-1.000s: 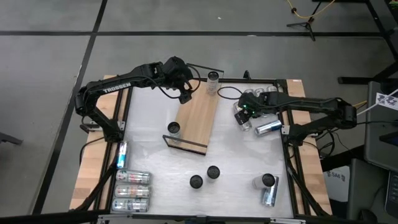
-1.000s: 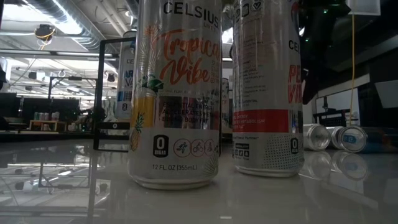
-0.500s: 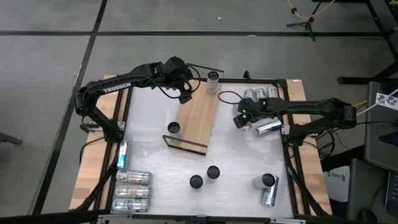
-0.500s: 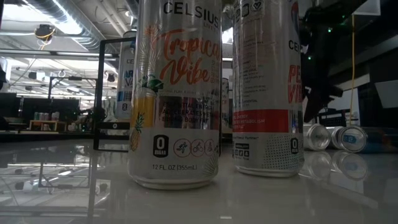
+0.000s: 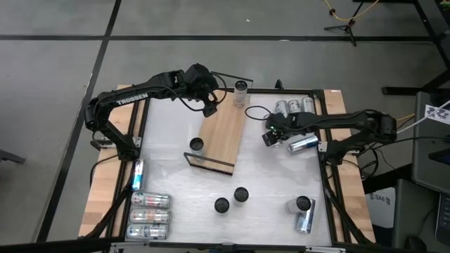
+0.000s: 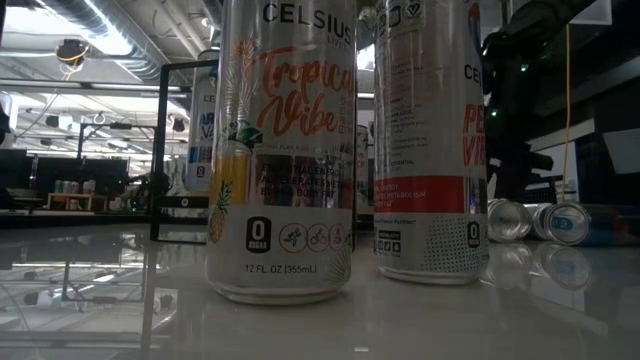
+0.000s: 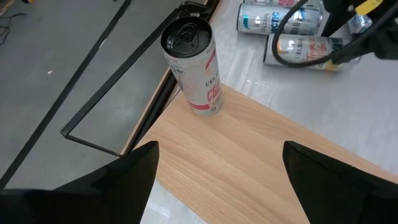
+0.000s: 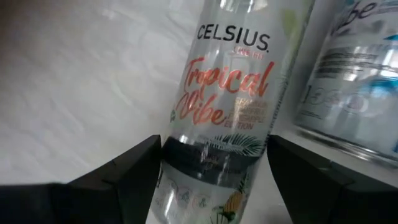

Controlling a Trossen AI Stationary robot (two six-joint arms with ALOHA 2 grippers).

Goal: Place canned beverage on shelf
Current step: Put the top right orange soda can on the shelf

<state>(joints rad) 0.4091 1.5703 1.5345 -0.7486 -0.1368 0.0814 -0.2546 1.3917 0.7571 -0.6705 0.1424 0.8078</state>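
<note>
The shelf (image 5: 225,132), a light-wood board with black wire rails, lies aslant on the white table. One upright can (image 7: 193,65) stands on its far end, and another (image 5: 196,145) on its near end. My left gripper (image 7: 217,180) hangs open above the far end, short of that can and touching nothing. To the right of the shelf, my right gripper (image 5: 271,137) points down, open. Its fingers stand on either side of a lying Tropical Vibe can (image 8: 224,106), which rests with its side on the table. I see no touch.
Three cans (image 5: 294,106) lie at the far right, and another (image 5: 304,144) lies beside my right gripper. Two upright cans (image 5: 232,199) stand near the front, one more (image 5: 303,211) at the near right with a lying can beside it. Several cans (image 5: 148,216) lie along the left edge.
My right gripper has sunk toward the table and shifted a little toward the shelf, down over the lying can, with its fingers as far apart as before.
</note>
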